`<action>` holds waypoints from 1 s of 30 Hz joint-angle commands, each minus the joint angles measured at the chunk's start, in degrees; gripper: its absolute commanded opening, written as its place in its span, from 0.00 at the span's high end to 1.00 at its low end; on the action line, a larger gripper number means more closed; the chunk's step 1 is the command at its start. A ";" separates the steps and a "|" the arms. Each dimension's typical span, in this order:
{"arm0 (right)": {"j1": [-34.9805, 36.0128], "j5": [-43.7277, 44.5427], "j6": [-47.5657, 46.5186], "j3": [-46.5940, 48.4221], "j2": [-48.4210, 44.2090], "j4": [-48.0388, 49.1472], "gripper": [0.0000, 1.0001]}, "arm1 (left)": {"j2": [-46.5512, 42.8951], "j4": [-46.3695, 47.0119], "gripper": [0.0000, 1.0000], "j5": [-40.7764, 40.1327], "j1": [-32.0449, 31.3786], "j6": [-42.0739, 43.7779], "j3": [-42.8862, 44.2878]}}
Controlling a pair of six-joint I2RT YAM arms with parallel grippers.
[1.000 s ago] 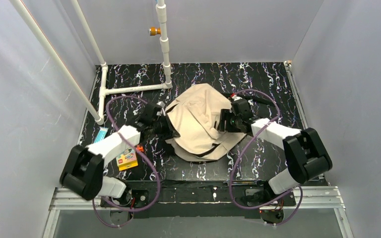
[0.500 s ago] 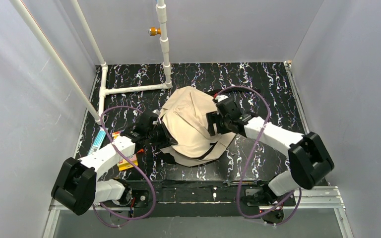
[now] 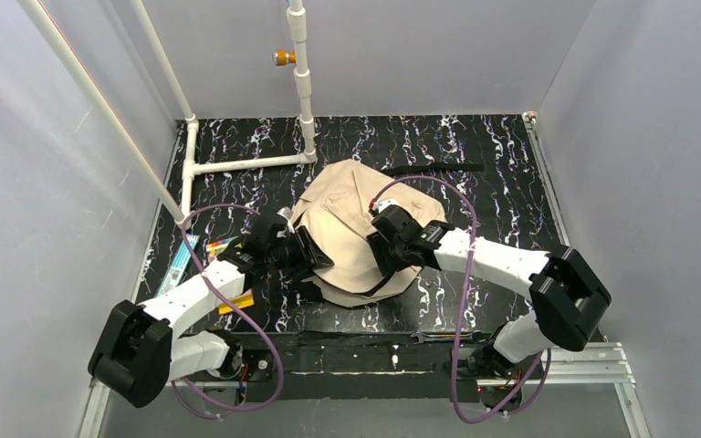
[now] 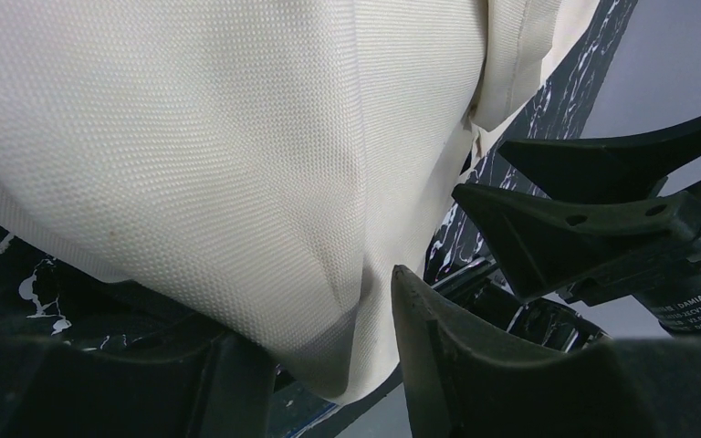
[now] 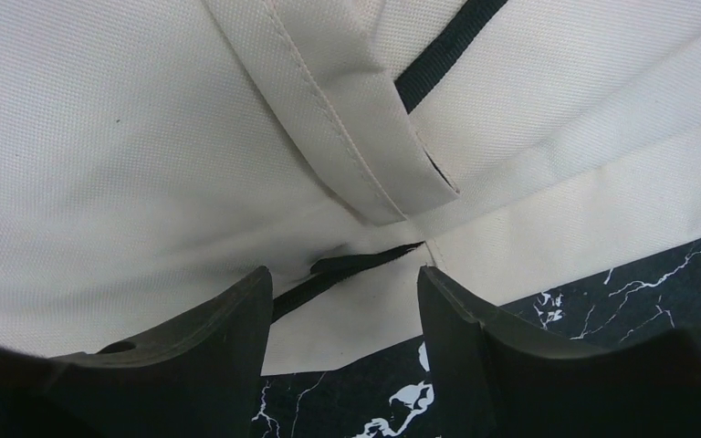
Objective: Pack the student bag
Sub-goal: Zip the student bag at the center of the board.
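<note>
Beige bag [image 3: 351,219] with black straps [image 5: 447,46]. Black table [image 3: 493,155] veined white and purple. White arms, black grippers, purple cables [image 3: 461,301]. Yellow book [image 3: 237,303].

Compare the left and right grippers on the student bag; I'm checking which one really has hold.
The left gripper is at the left edge of the student bag; the right gripper is over its near middle. A fabric fold fills the left gripper's gap; the right gripper's fingers straddle a black strap on flatter cloth, hold unclear. Both touch beige fabric.
</note>
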 commanded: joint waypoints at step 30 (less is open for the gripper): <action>1.97 7.23 -2.93 -2.19 -7.08 -2.92 0.99 | -15.38 -11.80 0.33 7.15 -0.62 6.75 1.31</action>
